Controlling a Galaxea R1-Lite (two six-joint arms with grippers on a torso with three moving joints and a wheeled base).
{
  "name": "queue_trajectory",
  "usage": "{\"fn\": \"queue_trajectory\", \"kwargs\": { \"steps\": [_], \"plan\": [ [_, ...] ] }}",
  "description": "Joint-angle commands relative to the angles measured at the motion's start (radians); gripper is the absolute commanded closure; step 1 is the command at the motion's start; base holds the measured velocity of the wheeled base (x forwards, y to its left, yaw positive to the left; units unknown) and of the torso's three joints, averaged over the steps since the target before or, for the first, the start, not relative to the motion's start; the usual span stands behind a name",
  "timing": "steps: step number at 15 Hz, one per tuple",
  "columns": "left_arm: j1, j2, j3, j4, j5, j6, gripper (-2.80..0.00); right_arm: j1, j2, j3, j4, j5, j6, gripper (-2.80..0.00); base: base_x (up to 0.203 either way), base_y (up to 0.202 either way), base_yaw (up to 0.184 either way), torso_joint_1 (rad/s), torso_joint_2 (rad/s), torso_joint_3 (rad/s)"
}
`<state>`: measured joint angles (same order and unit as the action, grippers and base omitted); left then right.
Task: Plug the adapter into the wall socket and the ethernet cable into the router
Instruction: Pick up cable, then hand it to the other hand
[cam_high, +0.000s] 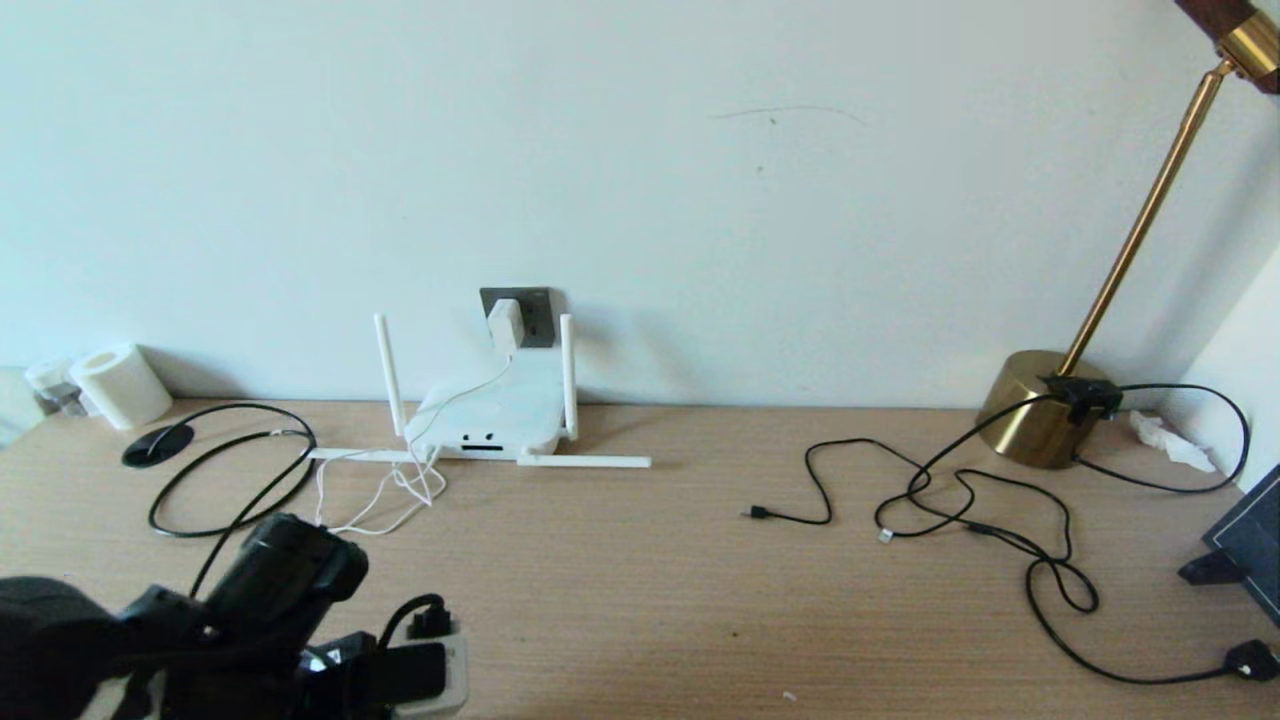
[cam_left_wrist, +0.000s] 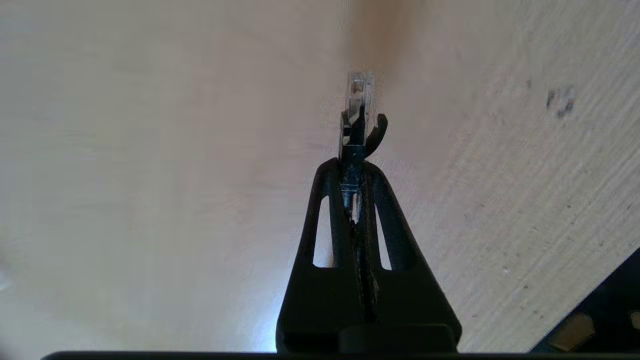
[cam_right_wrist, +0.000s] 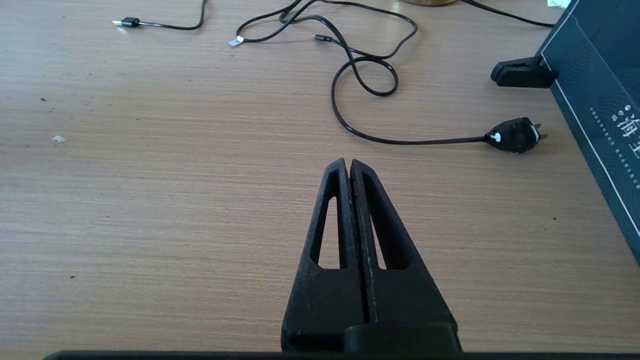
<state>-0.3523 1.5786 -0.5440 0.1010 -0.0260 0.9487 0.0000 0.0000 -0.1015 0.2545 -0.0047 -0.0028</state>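
Black, thick ethernet cable (cam_left_wrist: 356, 125): its clear plug is clamped in the left gripper (cam_left_wrist: 353, 167) above bare wood desk (cam_high: 620, 580); right gripper (cam_right_wrist: 349, 167) clenched, empty.

You see a white router (cam_high: 497, 415) with white antennas, a white adapter (cam_high: 505, 322) on a dark grey wall socket (cam_high: 535, 312), and a black ethernet cable (cam_high: 228, 467) with a clear plug tip (cam_left_wrist: 361, 92). The table (cam_high: 640, 590) shows pale wood grain. The lamp (cam_high: 1045, 405) is brass-gold, and the box (cam_right_wrist: 595, 100) is dark blue with white lettering.
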Motion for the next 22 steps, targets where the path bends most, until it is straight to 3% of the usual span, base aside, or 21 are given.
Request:
{"fn": "queue_trajectory", "kwargs": {
  "steps": [1,8,13,15,17,20,22],
  "plan": [
    [-0.003,-0.1,-0.021,0.007,-0.001,0.005,0.0,0.0,0.0,0.0,0.002,0.0,0.0,0.0,0.0,0.0,0.0,0.0,0.0,0.0],
    [-0.051,-0.377,-0.147,0.112,0.005,0.094,0.0,0.0,0.0,0.0,0.002,0.0,0.001,0.0,0.0,0.0,0.0,0.0,0.0,0.0],
    [-0.073,-0.46,-0.117,0.093,0.025,0.099,0.0,0.0,0.0,-0.001,0.002,0.0,0.0,0.0,0.0,0.0,0.0,0.0,0.0,0.0],
    [-0.079,-0.485,-0.093,0.091,0.044,0.164,0.0,0.0,0.0,0.001,0.002,0.002,-0.02,0.0,0.0,0.0,0.0,0.0,0.0,0.0],
    [-0.12,-0.469,-0.105,0.033,0.083,0.227,0.0,0.002,0.0,0.0,0.003,0.014,-0.083,0.0,0.0,0.0,0.0,0.0,0.0,0.0],
    [-0.151,-0.394,-0.131,-0.1,0.121,0.233,0.0,0.002,0.0,-0.015,-0.005,0.012,-0.088,0.0,0.0,0.0,0.0,0.0,0.0,0.0],
    [-0.165,-0.339,-0.213,-0.146,0.125,0.234,0.0,0.002,0.055,-0.135,-0.007,0.042,-0.084,0.0,0.0,0.0,0.0,0.0,0.0,0.0]
  ]
}}
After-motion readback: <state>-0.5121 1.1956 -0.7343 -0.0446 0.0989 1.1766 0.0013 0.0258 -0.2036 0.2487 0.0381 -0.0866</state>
